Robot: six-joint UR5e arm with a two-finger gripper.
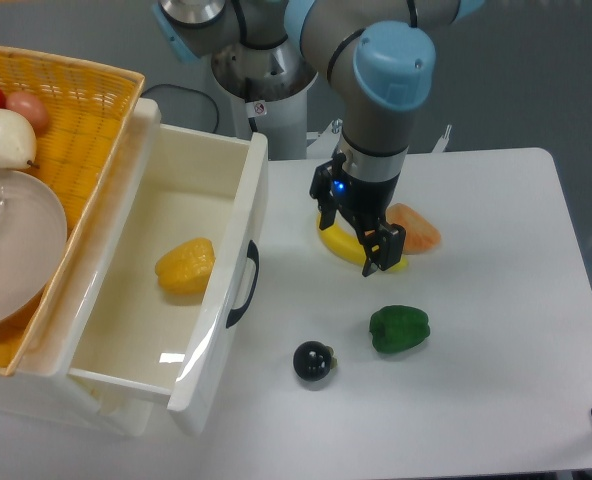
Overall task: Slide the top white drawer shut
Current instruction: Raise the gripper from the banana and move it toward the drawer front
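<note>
The top white drawer (219, 318) stands pulled far out toward the right, its black curved handle (242, 285) facing the table. A yellow bell pepper (186, 266) lies inside it. My gripper (355, 230) hangs to the right of the drawer front, about a hand's width from the handle and high above a yellow banana (348, 247). Its fingers are spread open with nothing gripped between them.
An orange woven basket (86, 120) with a pale pink plate and fruit sits on top of the cabinet at the left. On the table lie an orange slice-shaped piece (421, 230), a green pepper (399, 328) and a dark round fruit (313, 361).
</note>
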